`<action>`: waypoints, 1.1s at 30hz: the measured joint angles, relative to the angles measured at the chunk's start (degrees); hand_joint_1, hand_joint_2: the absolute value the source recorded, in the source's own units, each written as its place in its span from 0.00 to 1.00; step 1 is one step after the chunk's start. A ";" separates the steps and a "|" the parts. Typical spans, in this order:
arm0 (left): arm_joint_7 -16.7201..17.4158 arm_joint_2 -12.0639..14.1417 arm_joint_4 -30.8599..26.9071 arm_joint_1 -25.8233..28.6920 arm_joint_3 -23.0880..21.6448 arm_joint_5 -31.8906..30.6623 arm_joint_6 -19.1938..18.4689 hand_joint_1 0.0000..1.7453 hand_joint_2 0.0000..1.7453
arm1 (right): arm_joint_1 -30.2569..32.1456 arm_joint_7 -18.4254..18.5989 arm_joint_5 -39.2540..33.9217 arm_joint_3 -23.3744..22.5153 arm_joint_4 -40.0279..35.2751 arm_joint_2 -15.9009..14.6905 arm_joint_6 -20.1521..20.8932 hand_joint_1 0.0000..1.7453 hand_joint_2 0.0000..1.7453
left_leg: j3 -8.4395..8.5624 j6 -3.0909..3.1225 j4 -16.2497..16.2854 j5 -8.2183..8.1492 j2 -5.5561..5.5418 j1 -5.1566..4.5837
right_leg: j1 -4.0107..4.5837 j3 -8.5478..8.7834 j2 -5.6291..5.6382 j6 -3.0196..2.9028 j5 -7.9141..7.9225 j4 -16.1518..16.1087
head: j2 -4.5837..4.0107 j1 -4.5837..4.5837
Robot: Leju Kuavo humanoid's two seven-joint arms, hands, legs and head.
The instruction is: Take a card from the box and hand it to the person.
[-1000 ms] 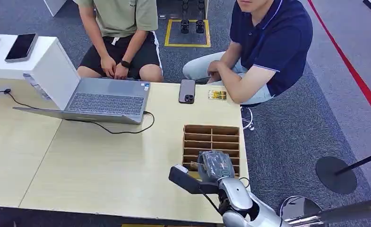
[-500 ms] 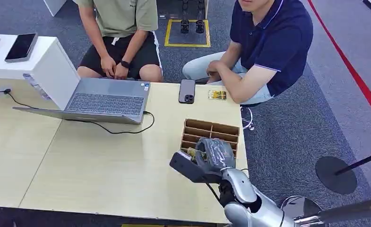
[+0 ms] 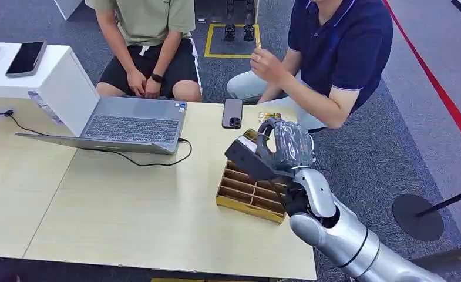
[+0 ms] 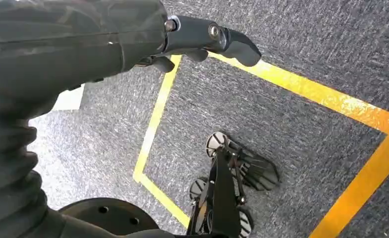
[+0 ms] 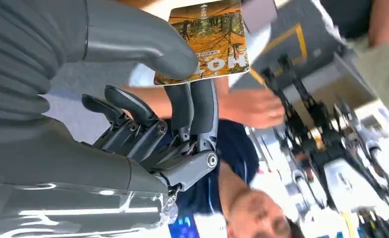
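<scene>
One glossy flat card (image 5: 209, 42) pinched by right hand (image 3: 281, 147) above slotted cardboard box (image 3: 248, 191).

1. Even, bright overhead light is filling the head view; the pale wooden table (image 3: 128, 205) is showing only soft, short shadows beneath the open grey laptop (image 3: 131, 124) and the brown slotted cardboard box (image 3: 248, 191).
2. The silver right arm (image 3: 345, 238) is catching small highlights along its rounded shell.
3. In the right wrist view, the background is washing out to white glare, and the person's raised hand (image 5: 251, 106) is blurring softly.
4. The orange printed card (image 5: 212, 42) is staying sharp there.
5. In the left wrist view, the dark grey speckled carpet (image 4: 301, 148) is appearing evenly lit, while the near ribbed cover is sitting in shade.
</scene>
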 joint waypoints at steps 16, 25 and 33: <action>1.20 -0.07 -0.02 -1.28 -0.48 -1.88 -0.33 0.00 1.00 | -3.56 -1.01 11.91 -1.62 8.11 -0.59 -3.08 1.00 1.00 | 0.00 0.00 0.00 0.00 -0.01 0.00 | 0.00 0.00 -0.02 0.00 0.00 0.00 | 0.00 0.02; 0.96 -0.07 -0.02 -1.29 -0.87 -2.82 -0.90 0.00 1.00 | -3.57 -1.22 12.26 -2.21 10.29 -0.63 -2.95 0.00 1.00 | 0.00 0.00 0.00 0.00 -0.01 0.00 | 0.00 0.00 -0.01 0.00 0.00 0.00 | 0.00 0.02; 0.96 -0.07 0.00 -1.30 -0.96 -2.64 -0.85 0.00 0.00 | -3.57 -1.16 12.39 -2.34 11.12 -0.64 -2.80 0.00 1.00 | 0.00 0.00 0.00 0.00 -0.01 0.00 | 0.00 0.00 0.00 0.00 0.00 0.00 | 0.00 0.02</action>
